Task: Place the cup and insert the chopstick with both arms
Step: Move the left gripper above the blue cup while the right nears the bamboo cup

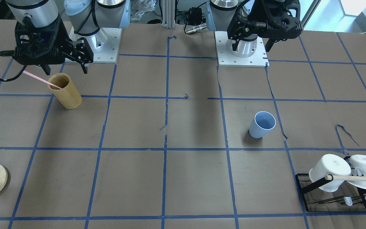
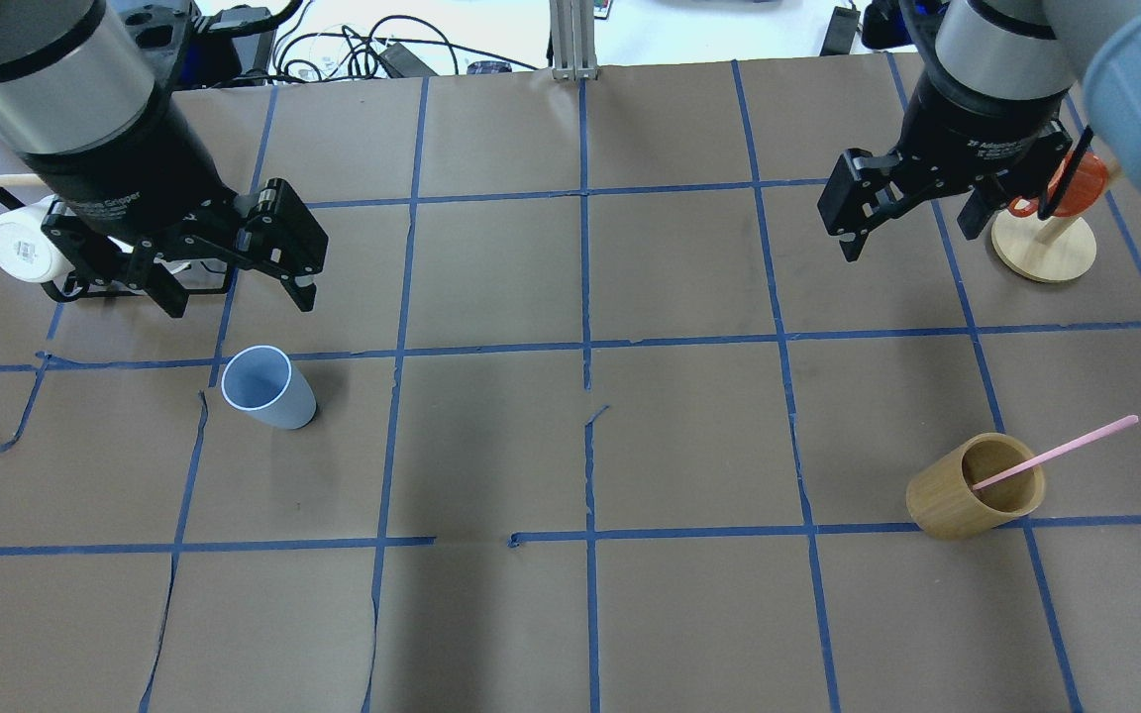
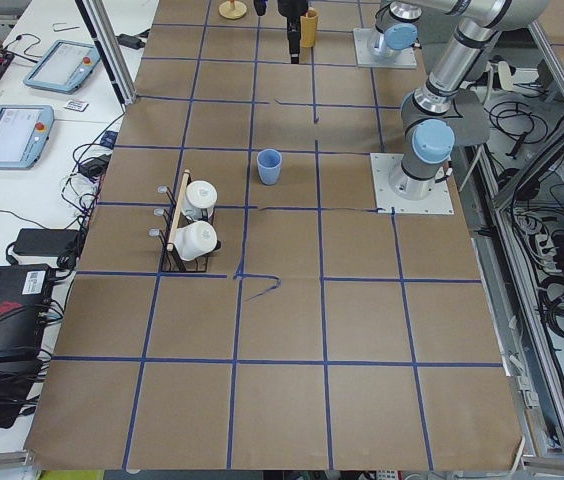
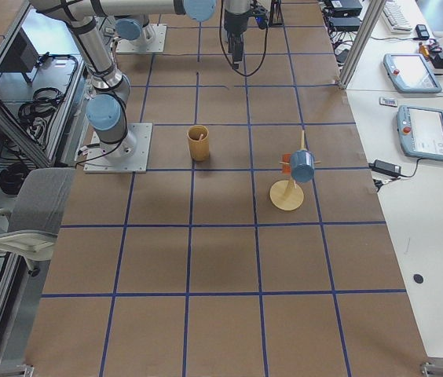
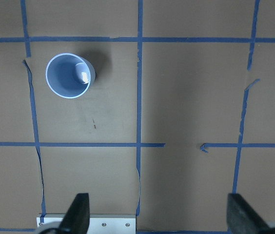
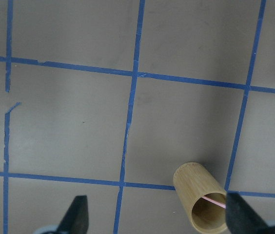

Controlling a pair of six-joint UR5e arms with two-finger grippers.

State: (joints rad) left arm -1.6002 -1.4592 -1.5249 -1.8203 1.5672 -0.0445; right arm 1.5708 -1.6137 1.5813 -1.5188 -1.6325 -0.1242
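The light blue cup [image 1: 261, 124] stands upright on the table; it also shows in the overhead view [image 2: 267, 388] and in the left wrist view [image 5: 70, 75]. My left gripper [image 2: 240, 297] hangs open and empty above the table, just behind the cup and apart from it. The pale pink chopstick [image 2: 1056, 454] leans inside the tan bamboo cylinder [image 2: 967, 490], its upper end sticking out past the rim. My right gripper [image 2: 909, 238] is open and empty, raised in front of the cylinder. In the right wrist view the chopstick [image 6: 216, 200] shows at the cylinder's mouth.
A black rack [image 1: 307, 184] with two white mugs [image 1: 329, 173] and a wooden rod [image 1: 357, 178] stands beside the left arm. A round wooden stand [image 2: 1044, 248] with an orange piece stands near the right arm. The two arm bases [image 1: 243, 54] sit at the table's back edge.
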